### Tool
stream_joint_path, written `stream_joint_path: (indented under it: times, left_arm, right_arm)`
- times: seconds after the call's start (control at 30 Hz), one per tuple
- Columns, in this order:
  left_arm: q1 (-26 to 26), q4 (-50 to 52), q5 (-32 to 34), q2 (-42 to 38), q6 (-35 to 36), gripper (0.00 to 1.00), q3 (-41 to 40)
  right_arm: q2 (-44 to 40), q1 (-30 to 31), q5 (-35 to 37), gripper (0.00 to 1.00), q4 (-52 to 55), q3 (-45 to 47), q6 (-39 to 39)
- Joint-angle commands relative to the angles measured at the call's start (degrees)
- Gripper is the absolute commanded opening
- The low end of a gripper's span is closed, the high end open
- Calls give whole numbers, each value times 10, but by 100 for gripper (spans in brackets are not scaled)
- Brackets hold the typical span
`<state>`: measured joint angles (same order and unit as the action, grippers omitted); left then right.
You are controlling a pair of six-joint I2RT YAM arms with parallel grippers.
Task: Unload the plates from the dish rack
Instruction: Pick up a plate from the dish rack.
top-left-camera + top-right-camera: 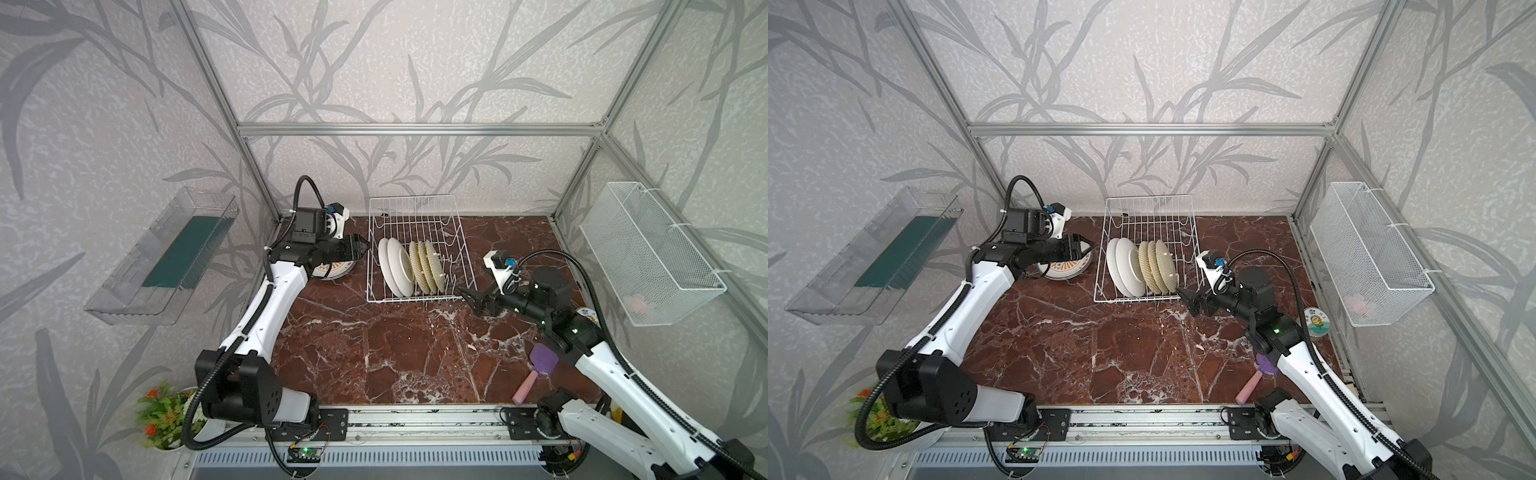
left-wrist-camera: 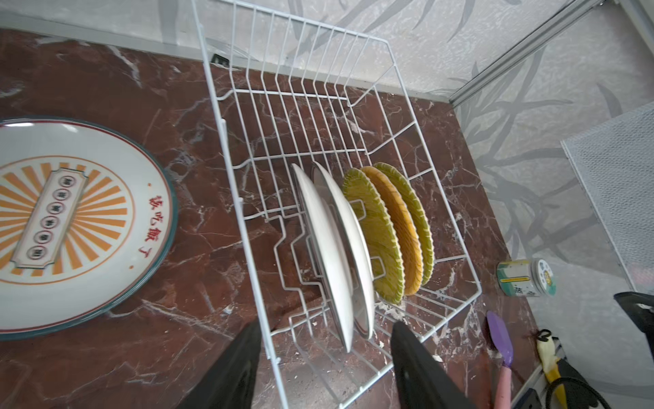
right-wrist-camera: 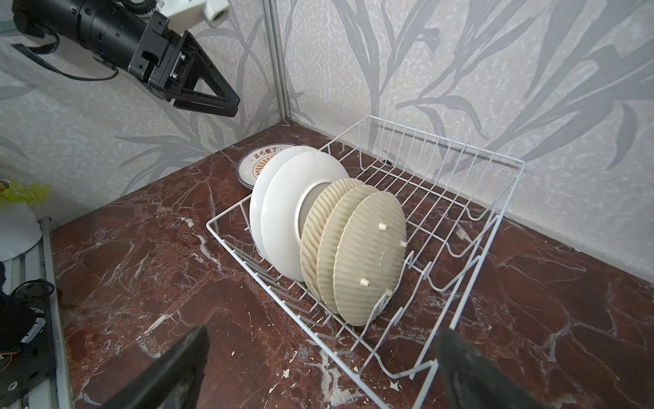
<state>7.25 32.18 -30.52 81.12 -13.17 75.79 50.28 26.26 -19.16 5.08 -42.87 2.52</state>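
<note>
Red-brown marble tabletop (image 1: 374,353) is noted, with the dish rack (image 1: 415,208) set at its far centre. Two white plates (image 1: 395,266) and, to their right, three yellow woven plates (image 1: 426,266) are stood upright between the tines. A stack of sunburst plates (image 2: 70,219), apparently two, is laid flat just left of the rack. The left gripper (image 1: 360,246) is held above that stack, jaws parted and empty, aimed at the leftmost white plate. The right gripper (image 1: 469,301) is held wide open and empty by the rack's near right corner. Unloading is judged partly done. The next move calls for the leftmost white plate's rim to be pinched and lifted clear of the tines.
</note>
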Motion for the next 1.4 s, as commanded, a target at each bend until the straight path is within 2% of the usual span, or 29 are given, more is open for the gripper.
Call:
stream_joint_path:
  times: [0.0,0.2,0.77,1.37]
  left_arm:
    - [10,18,7,-17,14,56,-16]
    - [28,-3,-13,5,-5,49,-25]
    - [58,-25,-45,80,-25,45,-6]
    - [66,-23,-32,135,-33,31,24]
  right_arm:
    - [-2,5,-8,99,-2,-5,-11]
    - [0,6,-6,99,-5,-4,-16]
    - [-2,8,3,99,-13,4,-20]
    - [-3,8,8,99,-17,8,-14]
